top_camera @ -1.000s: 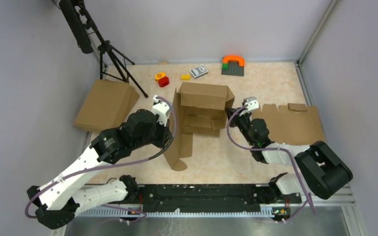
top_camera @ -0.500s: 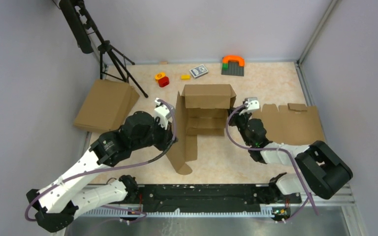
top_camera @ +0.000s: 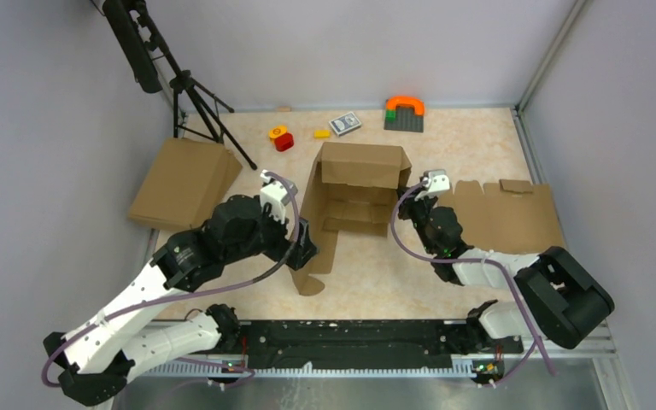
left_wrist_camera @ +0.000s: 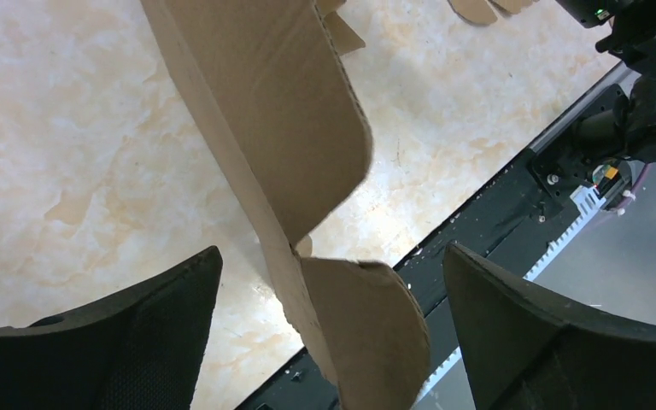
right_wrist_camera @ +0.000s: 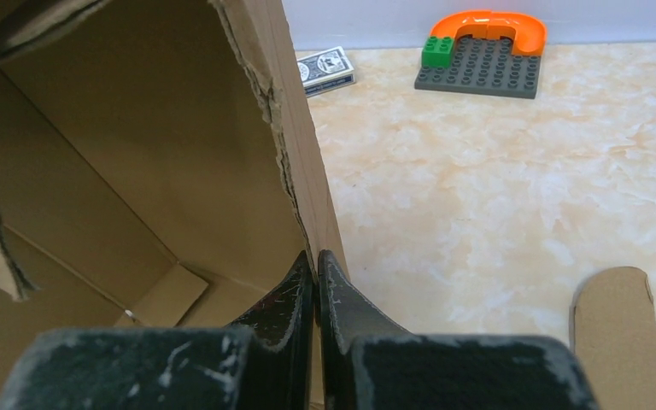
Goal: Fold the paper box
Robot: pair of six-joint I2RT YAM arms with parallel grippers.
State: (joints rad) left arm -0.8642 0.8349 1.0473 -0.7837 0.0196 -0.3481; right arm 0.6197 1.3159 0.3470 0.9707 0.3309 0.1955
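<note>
The paper box [top_camera: 354, 192] stands in the middle of the table [top_camera: 478, 145], half formed: plain brown corrugated cardboard, its back and side walls upright around a creased floor. Its left side panel [top_camera: 312, 243], a long strip ending in a rounded tab, runs on edge from the back wall towards the arm bases. It passes between the wide-spread fingers of the left tool [left_wrist_camera: 331, 256], apparently touching neither. The right tool [right_wrist_camera: 316, 273] is pinched tight on the ragged-edged right wall [right_wrist_camera: 303, 145]. The left arm looks best placed to fold the strip inward.
</note>
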